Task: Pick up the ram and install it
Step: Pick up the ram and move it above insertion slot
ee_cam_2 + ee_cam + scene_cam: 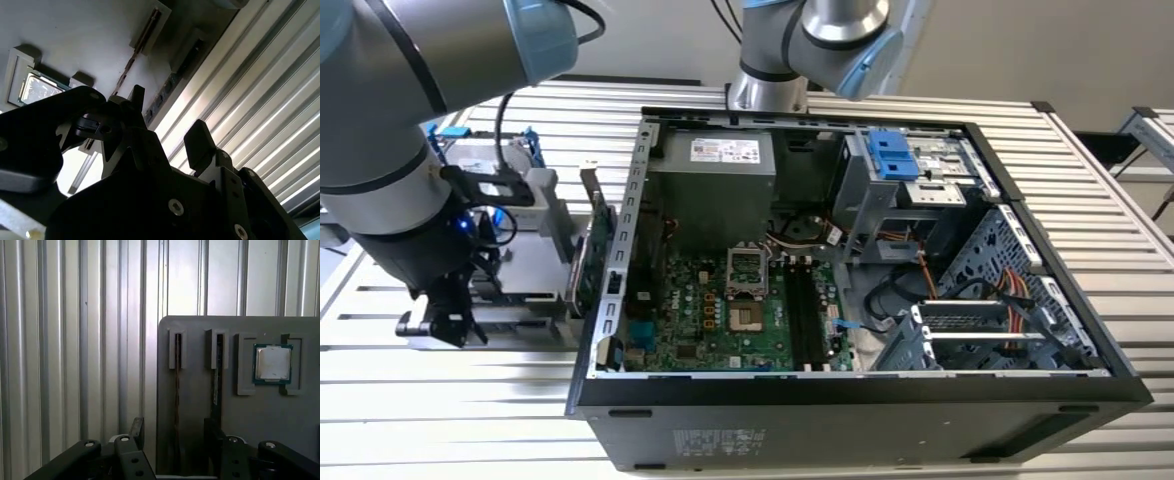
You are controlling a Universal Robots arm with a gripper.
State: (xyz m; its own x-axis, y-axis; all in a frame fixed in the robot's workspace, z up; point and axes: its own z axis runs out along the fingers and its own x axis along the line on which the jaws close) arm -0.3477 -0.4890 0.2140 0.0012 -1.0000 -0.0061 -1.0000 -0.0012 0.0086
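1. The step in hand is the pick. The black two-fingered gripper (174, 426) hangs over a flat grey holder tray (200, 327). The tray lies on the ribbed aluminium table (75, 340), to the exterior view's left of the open black computer case (854, 410).
2. The claw is released: its fingers (137, 427) are spread and grasp nothing.
3. The ram (177, 390), a long, thin, dark circuit-board stick, stands on edge in the tray slot nearer the tray's border. In the first wrist view it runs between the two fingers, apart from both.
4. A second thin stick (218, 385) stands in the neighbouring slot, and a square silver processor chip (272, 363) sits in a pocket beyond it. The finger on that side lines up almost with this second stick. The closing should therefore be centred on the ram and kept clear of its neighbour.
5. Both sticks show edge-on, so I cannot tell which one carries the white sticker. I take the straddled one as the target.
6. A good grasp pinches the flat faces squarely, near the middle of the stick's length. The fingers should sit low enough to hold board rather than only the top edge. The pull should run straight along the slot so the board neither bends nor jams.
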